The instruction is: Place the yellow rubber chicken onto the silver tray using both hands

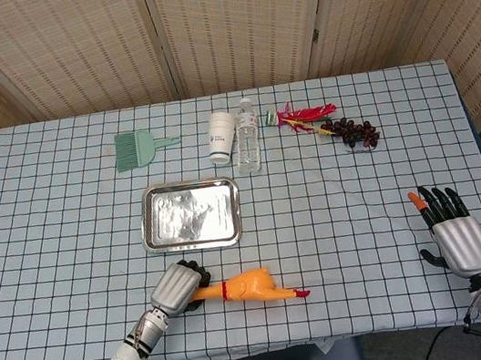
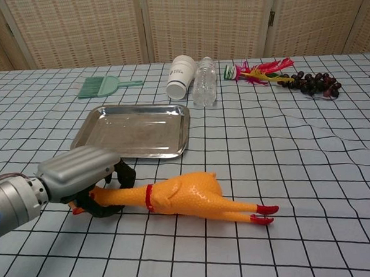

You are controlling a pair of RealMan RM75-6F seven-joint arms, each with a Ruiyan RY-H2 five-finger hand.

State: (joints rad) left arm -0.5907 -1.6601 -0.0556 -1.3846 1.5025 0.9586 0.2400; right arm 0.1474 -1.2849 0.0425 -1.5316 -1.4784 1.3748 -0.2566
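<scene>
While the left hand (image 2: pixel 82 181) curls its fingers around the head and neck of the yellow rubber chicken (image 2: pixel 182 194), we see the bird lying flat on the checked cloth near the table's front edge, red feet pointing right. Just behind it sits the silver tray (image 2: pixel 85 134), apart from the chicken and bare. Over on the far right, the right hand (image 1: pixel 452 232) hovers above the table well away, fingers spread, holding nothing.
</scene>
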